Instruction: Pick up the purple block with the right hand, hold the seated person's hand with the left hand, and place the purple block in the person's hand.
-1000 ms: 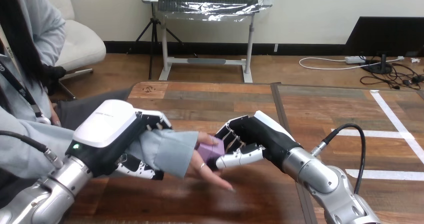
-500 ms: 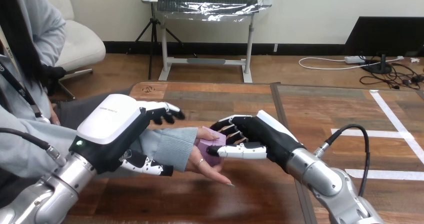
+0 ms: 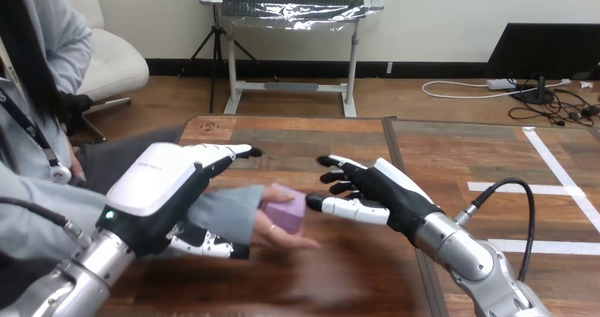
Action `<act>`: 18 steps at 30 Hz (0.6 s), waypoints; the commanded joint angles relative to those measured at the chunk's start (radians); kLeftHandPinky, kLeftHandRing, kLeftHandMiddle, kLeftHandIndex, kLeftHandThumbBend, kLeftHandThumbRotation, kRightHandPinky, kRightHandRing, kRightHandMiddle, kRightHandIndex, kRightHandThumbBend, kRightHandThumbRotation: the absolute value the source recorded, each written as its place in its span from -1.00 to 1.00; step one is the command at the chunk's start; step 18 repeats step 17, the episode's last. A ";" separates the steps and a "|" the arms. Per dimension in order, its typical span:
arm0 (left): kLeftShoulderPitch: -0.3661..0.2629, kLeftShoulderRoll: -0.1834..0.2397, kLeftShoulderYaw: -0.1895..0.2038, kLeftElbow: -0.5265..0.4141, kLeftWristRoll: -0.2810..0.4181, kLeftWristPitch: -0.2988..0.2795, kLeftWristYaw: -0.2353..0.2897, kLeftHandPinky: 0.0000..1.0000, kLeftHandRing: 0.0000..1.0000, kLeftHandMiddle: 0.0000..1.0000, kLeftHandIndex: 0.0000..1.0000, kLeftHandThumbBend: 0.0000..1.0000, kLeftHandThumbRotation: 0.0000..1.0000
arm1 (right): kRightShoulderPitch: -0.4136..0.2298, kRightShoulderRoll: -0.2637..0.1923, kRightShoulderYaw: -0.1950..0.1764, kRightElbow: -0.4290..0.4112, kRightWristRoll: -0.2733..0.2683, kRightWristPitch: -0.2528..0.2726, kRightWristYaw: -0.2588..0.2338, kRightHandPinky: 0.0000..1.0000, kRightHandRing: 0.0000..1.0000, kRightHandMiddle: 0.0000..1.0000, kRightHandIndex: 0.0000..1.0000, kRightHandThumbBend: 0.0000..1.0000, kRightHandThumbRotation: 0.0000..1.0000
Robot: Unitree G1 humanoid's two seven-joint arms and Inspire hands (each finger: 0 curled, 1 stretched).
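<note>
The purple block (image 3: pixel 286 209) lies in the person's hand (image 3: pixel 281 238), whose fingers curl up around it just above the table. My right hand (image 3: pixel 375 189) is to the right of the block, open, with fingers straight and pointing left; a small gap separates it from the block. My left hand (image 3: pixel 166 182) is at the person's grey sleeve (image 3: pixel 226 214). Its fingers (image 3: pixel 230 151) stretch straight out above the sleeve and its thumb (image 3: pixel 205 245) lies under the wrist, so it is open and not curled round it.
The wooden table (image 3: pixel 318 140) has a dark seam (image 3: pixel 400 161) running front to back, right of the middle. White tape lines (image 3: pixel 566 182) cross its right half. The person sits at the left side.
My right hand has let go of the purple block, straightened its fingers and drawn back to the right. My left hand's fingers have uncurled from the person's wrist. The person's hand now cups the block.
</note>
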 commanded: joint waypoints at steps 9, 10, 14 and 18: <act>-0.001 -0.017 0.042 -0.018 -0.031 -0.031 0.045 0.69 0.83 0.83 0.84 1.00 -0.18 | -0.100 -0.021 -0.010 0.010 -0.001 -0.056 -0.035 0.61 0.76 0.90 1.00 1.00 0.62; 0.000 -0.018 0.043 -0.015 -0.033 -0.036 0.048 0.70 0.85 0.84 0.85 1.00 -0.15 | -0.100 -0.022 -0.010 0.010 -0.002 -0.059 -0.037 0.63 0.79 0.92 1.00 1.00 0.63; 0.007 -0.022 0.048 -0.010 -0.037 -0.049 0.063 0.72 0.90 0.89 0.90 1.00 -0.06 | -0.100 -0.024 -0.013 0.011 0.002 -0.070 -0.037 0.73 0.90 0.98 1.00 1.00 0.65; 0.010 -0.025 0.049 -0.004 -0.035 -0.057 0.077 0.74 0.93 0.92 0.92 1.00 -0.01 | -0.101 -0.028 -0.014 0.019 0.002 -0.093 -0.043 0.77 0.94 0.99 1.00 1.00 0.67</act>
